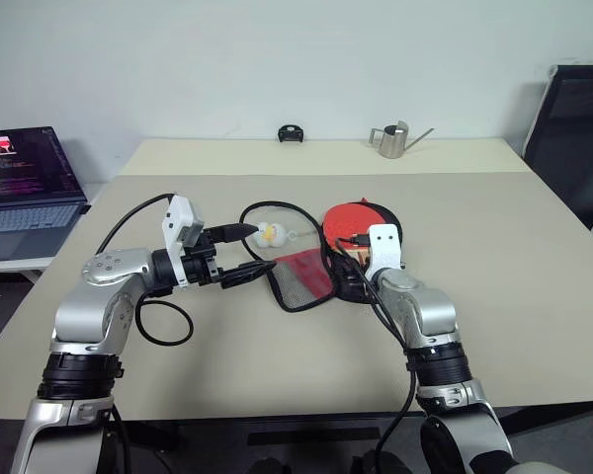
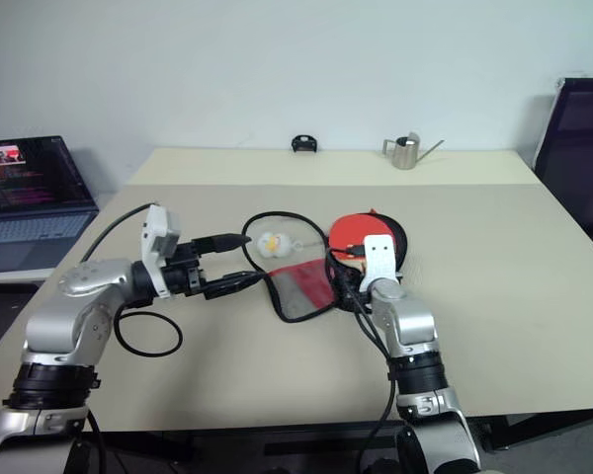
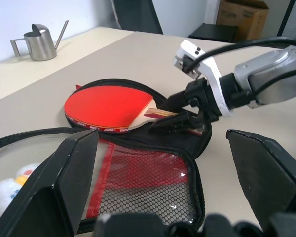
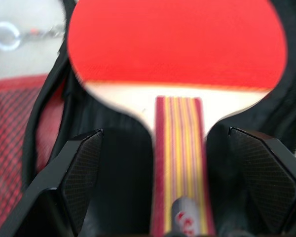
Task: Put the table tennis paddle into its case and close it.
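The table tennis paddle lies red face up inside the black half of the open case, with its striped handle pointing toward me. The case's red mesh-pocket flap is folded out flat to the left of it. My right gripper is open, one finger on each side of the handle and neither touching it. My left gripper hovers level at the flap's left edge, open with nothing between its fingers.
A white-yellow ball charm lies at the flap's far end, inside its black rim. A steel watering can and a small black object stand at the far edge. A laptop sits left, a dark chair right.
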### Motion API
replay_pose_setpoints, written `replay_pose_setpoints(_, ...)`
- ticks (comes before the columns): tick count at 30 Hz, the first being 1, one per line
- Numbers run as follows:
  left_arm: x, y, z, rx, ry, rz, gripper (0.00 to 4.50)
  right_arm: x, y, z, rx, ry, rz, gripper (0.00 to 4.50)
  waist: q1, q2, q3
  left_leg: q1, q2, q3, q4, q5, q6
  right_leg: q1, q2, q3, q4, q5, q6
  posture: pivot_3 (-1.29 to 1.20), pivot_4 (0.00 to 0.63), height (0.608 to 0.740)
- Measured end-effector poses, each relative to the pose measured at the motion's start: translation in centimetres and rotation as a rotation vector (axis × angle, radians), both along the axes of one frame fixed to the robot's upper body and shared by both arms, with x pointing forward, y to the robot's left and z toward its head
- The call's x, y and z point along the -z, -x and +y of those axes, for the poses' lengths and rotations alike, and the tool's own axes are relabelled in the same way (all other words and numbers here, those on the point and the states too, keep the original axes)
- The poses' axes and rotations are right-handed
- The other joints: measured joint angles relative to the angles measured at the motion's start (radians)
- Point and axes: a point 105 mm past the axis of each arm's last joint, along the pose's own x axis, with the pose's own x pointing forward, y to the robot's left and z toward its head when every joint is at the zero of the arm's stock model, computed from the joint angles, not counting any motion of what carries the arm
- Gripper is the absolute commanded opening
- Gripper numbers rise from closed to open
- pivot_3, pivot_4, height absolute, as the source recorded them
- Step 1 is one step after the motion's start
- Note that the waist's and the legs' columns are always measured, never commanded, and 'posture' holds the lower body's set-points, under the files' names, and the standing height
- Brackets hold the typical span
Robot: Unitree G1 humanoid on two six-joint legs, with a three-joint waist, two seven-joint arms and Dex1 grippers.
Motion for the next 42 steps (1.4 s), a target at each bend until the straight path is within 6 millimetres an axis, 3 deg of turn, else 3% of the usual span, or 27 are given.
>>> replay_pose_setpoints(3,0.0,0.0,0.0,0.0,0.0,0.0,4.5,0.1,0.0,-0.3,0.0,0.014,-0.006,4.47,0.0,0.0,0.0,0.0,0.0,0.0,0.0,0.0,0.0,0.0,0.0,0.0,0.0,0.0,0.0,0.0,0.15,0.74)
replay_pose_setpoints(5,0.0,0.0,0.0,0.0,0.0,0.0,4.5,0.1,0.0,-0.4,-0.005,0.018,-0.014,4.1,0.0,0.0,0.0,0.0,0.0,0.0,0.0,0.0,0.0,0.0,0.0,0.0,0.0,0.0,0.0,0.0,0.15,0.74)
replay_pose_setpoints(14,0.0,0.0,0.0,0.0,0.0,0.0,4.5,0.1,-0.3,-1.4,0.035,0.035,-0.033,1.1,0.0,0.0,0.0,0.001,0.0,0.0,0.0,0.0,0.0,0.001,0.0,0.0,0.001,0.0,0.0,0.0,0.15,0.74)
replay_pose_setpoints(37,0.0,0.0,0.0,0.003,-0.001,-0.001,4.5,0.1,0.0,-1.8,0.068,0.075,-0.046,1.09,0.001,0.0,0.0,0.001,0.0,0.0,0.0,0.0,0.0,0.001,0.0,0.0,0.0,0.0,0.0,0.0,0.15,0.74)
replay_pose_setpoints(42,0.0,0.0,0.0,0.003,-0.001,-0.001,4.5,0.6,0.3,-2.0,0.085,0.059,-0.033,2.67,0.001,0.0,0.0,0.0,0.0,0.0,0.0,0.0,0.0,0.001,0.0,0.0,0.0,0.0,0.0,0.0,0.15,0.74)
